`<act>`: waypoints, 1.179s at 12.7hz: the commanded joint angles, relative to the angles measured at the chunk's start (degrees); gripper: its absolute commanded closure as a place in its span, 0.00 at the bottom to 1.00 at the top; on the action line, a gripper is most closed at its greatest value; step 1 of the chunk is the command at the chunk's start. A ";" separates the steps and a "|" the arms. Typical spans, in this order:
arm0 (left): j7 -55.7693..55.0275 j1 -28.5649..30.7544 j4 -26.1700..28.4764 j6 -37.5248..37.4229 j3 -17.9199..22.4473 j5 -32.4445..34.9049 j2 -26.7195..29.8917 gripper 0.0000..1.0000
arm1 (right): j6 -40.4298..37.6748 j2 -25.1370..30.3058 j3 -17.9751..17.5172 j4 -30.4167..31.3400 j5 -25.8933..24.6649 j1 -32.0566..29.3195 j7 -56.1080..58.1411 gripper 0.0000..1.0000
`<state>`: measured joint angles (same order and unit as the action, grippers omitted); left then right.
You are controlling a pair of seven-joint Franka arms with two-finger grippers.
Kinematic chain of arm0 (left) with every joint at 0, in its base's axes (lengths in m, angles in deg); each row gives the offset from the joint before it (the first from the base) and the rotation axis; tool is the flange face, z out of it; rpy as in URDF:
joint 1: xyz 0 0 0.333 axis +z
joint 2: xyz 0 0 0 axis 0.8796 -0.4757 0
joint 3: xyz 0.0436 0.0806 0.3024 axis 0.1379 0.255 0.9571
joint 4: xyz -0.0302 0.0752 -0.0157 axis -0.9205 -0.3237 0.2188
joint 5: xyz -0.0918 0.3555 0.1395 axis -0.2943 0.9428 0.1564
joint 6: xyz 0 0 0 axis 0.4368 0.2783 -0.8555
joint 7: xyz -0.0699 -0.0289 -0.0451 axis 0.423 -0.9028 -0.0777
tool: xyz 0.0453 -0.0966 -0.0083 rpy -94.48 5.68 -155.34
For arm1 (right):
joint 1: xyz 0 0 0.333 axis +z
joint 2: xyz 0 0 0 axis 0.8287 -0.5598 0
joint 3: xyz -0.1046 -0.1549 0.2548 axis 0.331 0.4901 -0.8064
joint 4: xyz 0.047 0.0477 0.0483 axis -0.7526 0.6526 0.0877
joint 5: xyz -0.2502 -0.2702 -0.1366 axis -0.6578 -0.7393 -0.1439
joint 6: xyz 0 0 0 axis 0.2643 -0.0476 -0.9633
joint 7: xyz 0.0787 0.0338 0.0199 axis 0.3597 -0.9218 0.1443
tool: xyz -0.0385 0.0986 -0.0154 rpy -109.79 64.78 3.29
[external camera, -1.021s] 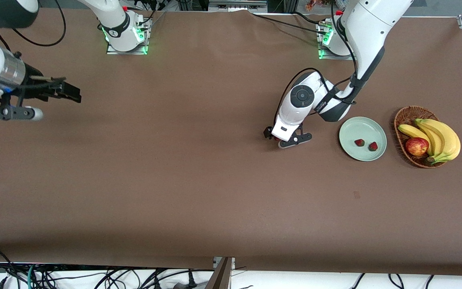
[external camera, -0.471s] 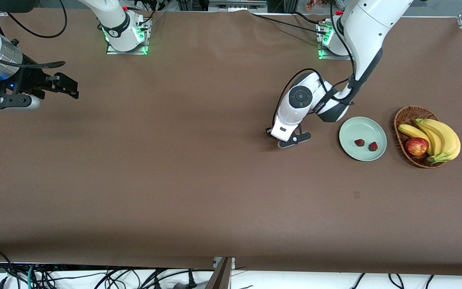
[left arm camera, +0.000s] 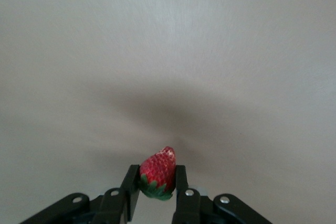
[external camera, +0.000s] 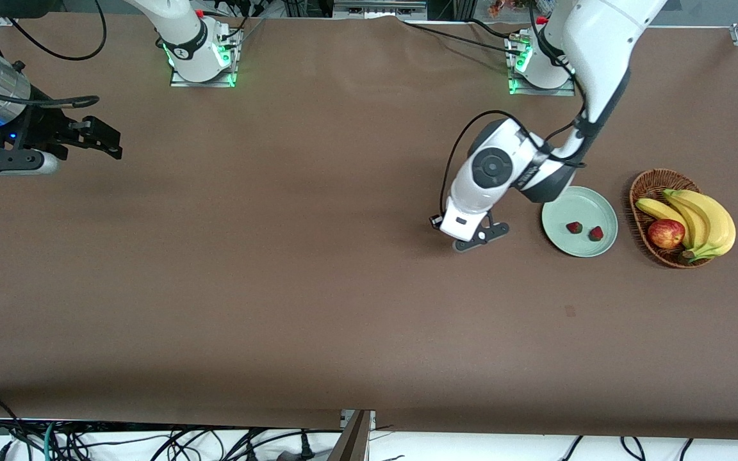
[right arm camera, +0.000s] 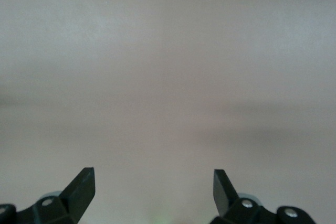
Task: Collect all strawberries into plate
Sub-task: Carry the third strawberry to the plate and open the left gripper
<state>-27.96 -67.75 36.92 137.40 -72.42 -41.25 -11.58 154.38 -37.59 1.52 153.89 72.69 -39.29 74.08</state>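
A: Strawberries first: we count two lying loose on the plate (external camera: pixel 561 206), one (external camera: pixel 574 227) near the middle and the other (external camera: pixel 596 234) just beside it at about four o'clock, the pair close but not touching.

B: And the third strawberry (left arm camera: pixel 157 173)?

A: We see it in the left wrist view, pinched between the two black fingers (left arm camera: pixel 130 186) of the left gripper (left arm camera: pixel 155 188), red tip pointing away from the wrist and green cap down between the pads. The jaws are drawn in narrow, just the berry's width apart.

B: Where do we put that gripper on the table?

A: In the front view the left gripper (external camera: pixel 453 232) hangs over bare brown tabletop (external camera: pixel 318 288), at roughly nine o'clock from the plate and clear of its rim (the berry itself is hidden under the white wrist from that angle).

B: And past the plate?

A: At three o'clock from it sits the wicker basket (external camera: pixel 647 186), near but apart, holding a bunch of bananas (external camera: pixel 702 221) and an apple (external camera: pixel 665 234).

B: The other arm?

A: It waits. We find the right gripper (external camera: pixel 103 136) over the right arm's end of the table, well apart from everything else. In its own wrist view the right gripper (right arm camera: pixel 155 187) has its fingertips (right arm camera: pixel 81 184) spread wide, with nothing between them but plain tabletop.
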 commanded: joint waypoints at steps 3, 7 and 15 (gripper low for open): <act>29.63 0.71 2.07 -13.12 15.02 -12.02 10.14 0.75 | 0.62 -1.47 -0.73 -2.41 -0.57 -0.50 1.02 0.01; 47.94 0.79 6.72 -11.13 25.75 -12.02 10.24 0.75 | 0.53 -1.83 -0.73 -3.46 -0.22 -0.67 0.06 0.01; 53.58 1.06 15.26 3.57 27.53 -12.02 6.63 0.05 | 0.62 -2.36 -0.64 -3.29 0.22 -0.94 -0.03 0.00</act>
<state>22.44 -66.40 51.88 140.61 -45.18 -51.66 -5.57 155.43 -39.41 1.34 151.84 72.70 -39.46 74.05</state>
